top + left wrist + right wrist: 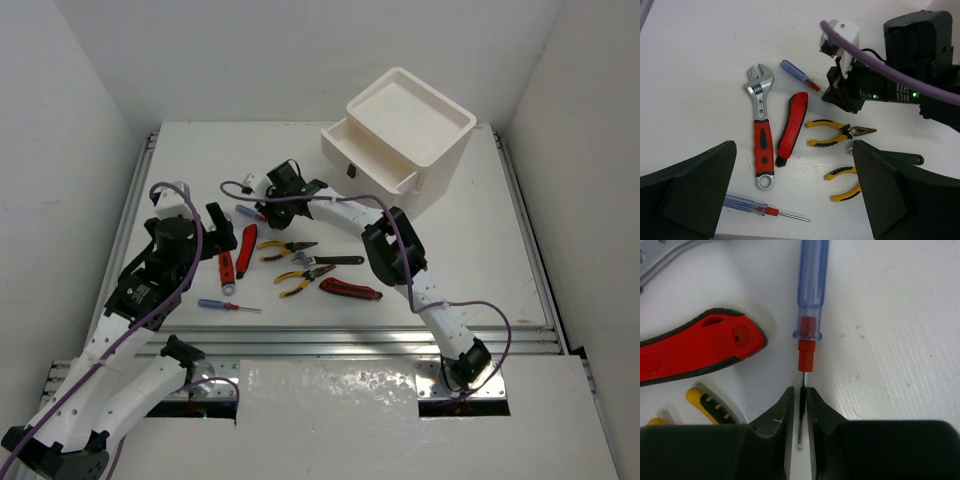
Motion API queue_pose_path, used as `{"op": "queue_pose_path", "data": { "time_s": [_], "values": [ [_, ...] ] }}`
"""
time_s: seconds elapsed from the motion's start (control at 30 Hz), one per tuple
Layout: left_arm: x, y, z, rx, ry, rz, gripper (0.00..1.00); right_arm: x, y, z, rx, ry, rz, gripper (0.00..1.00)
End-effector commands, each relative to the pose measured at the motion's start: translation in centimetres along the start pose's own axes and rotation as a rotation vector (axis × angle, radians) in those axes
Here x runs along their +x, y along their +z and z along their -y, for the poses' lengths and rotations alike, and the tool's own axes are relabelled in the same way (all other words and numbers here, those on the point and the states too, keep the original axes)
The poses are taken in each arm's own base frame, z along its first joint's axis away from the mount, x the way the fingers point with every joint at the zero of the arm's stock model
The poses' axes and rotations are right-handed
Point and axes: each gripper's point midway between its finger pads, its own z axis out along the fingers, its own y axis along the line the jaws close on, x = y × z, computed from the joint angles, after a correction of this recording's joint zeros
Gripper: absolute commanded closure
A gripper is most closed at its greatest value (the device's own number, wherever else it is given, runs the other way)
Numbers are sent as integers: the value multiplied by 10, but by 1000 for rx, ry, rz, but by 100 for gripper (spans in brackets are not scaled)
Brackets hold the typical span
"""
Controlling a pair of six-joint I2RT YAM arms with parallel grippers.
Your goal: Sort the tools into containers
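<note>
A white table [480,280] carries a white drawer unit [400,140] at its far right, with one drawer pulled out. The left gripper [794,147] hangs spread wide and empty above a red wrench [761,130] and a knife [792,125]. The right gripper [801,392] pinches the thin shaft of a blue screwdriver [811,280], which lies on the table just beside the knife, apart from the drawer unit.

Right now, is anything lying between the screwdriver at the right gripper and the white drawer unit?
Nothing visible: the right gripper grips the blue screwdriver by its shaft, and no tool lies toward the drawer unit.
</note>
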Motion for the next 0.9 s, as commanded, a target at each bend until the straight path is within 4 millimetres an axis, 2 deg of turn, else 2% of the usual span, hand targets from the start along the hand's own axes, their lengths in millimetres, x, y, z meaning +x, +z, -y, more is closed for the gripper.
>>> {"op": "queue_pose_path", "data": {
  "time_s": [0.0,0.07,0.23,0.27,0.37,0.47,0.5,0.6,0.63,0.7,0.73,0.77,0.8,0.83,0.87],
  "values": [
    [-15,-3,5,31,-19,59,0,-9,4,-8,25,-81,23,89],
    [-16,-4,5,35,-21,62,0,-7,1,-10,24,-83,19,100],
    [-17,-4,5,38,-22,65,0,-26,-19,-15,24,-97,66,100],
    [-17,-5,5,40,-23,66,0,-40,-31,-12,52,-101,92,100],
    [-17,-5,5,37,-23,67,0,-64,-50,-2,117,-69,148,100],
    [-18,-5,4,35,-25,71,0,-95,-81,10,195,-31,197,100],
    [-18,-6,4,36,-25,72,0,-107,-97,14,221,-22,222,100],
    [-18,-5,4,33,-26,70,0,-120,-123,18,263,-12,248,100],
    [-18,-5,4,33,-25,69,0,-127,-141,17,283,-16,263,100],
    [-18,-5,4,33,-25,69,0,-130,-162,22,326,-29,269,100],
    [-18,-5,4,33,-26,70,0,-131,-185,26,373,-29,264,100],
    [-18,-6,3,31,-25,70,0,-132,-199,30,404,-40,261,100],
    [-19,-7,3,31,-29,76,0,-129,-214,38,438,-34,255,100],
    [-19,-7,3,31,-30,77,0,-118,-228,46,475,-25,217,100],
    [-19,-7,2,27,-31,78,0,-123,-258,50,504,-26,243,100]
  ]
}}
